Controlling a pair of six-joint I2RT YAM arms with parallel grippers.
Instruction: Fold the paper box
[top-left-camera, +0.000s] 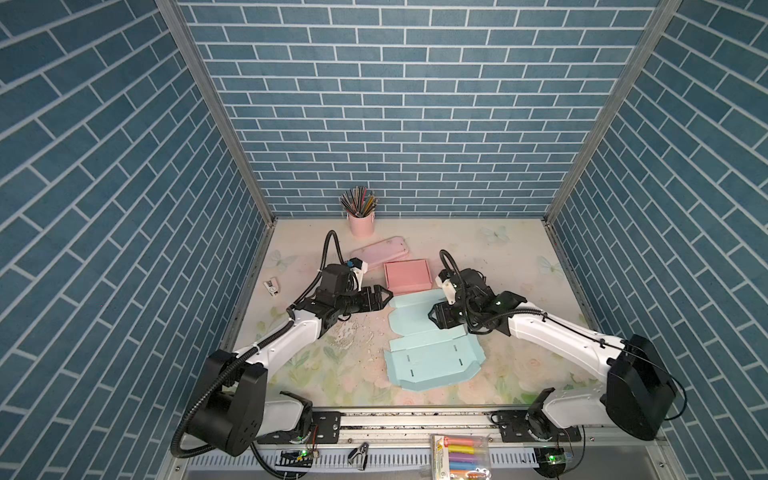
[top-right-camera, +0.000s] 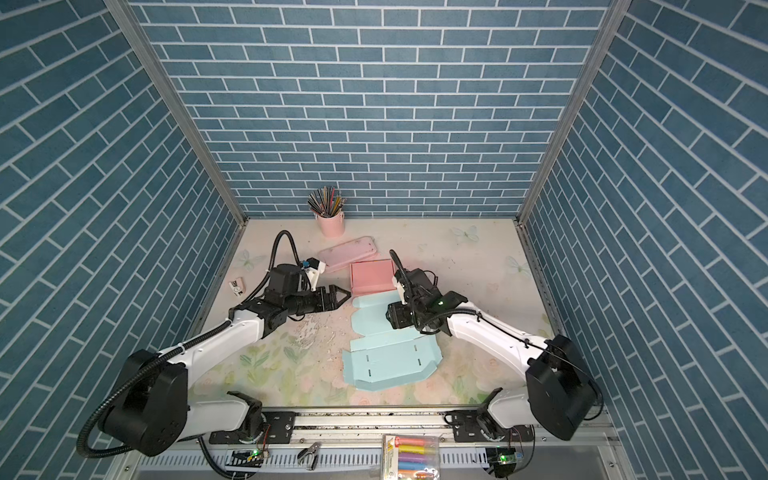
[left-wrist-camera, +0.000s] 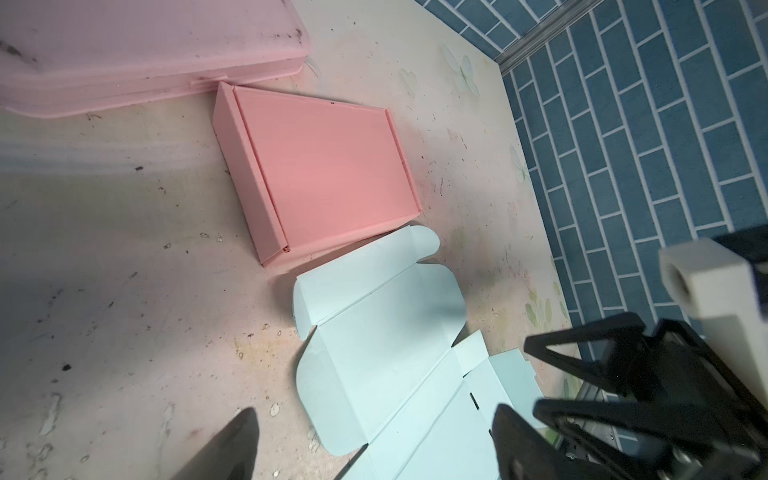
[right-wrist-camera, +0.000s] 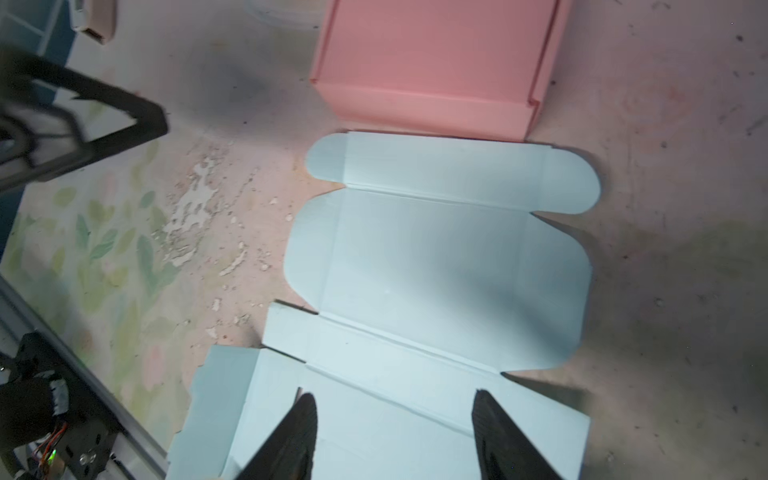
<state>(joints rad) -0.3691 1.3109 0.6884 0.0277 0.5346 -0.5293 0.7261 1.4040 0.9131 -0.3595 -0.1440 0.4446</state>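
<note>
The paper box (top-left-camera: 428, 353) (top-right-camera: 386, 357) is a light blue sheet lying unfolded and flat mid-table, its creases and slots showing. My left gripper (top-left-camera: 388, 298) (top-right-camera: 344, 297) hovers open at the sheet's far left corner; in the left wrist view (left-wrist-camera: 374, 415) its fingers straddle a rounded flap of the paper box (left-wrist-camera: 374, 332) without touching it. My right gripper (top-left-camera: 431, 318) (top-right-camera: 388, 318) is open over the sheet's middle right. In the right wrist view (right-wrist-camera: 392, 397) its fingertips (right-wrist-camera: 307, 411) stand apart above the paper box (right-wrist-camera: 436, 270), with nothing between them.
A folded pink box (top-left-camera: 407, 276) (left-wrist-camera: 328, 166) (right-wrist-camera: 436, 54) touches the sheet's far edge. Behind it lie a pink case (top-left-camera: 378, 251) and a pink pencil cup (top-left-camera: 360, 224). A small white object (top-left-camera: 272, 286) sits at the left. A marker pack (top-left-camera: 459, 455) rests on the front rail.
</note>
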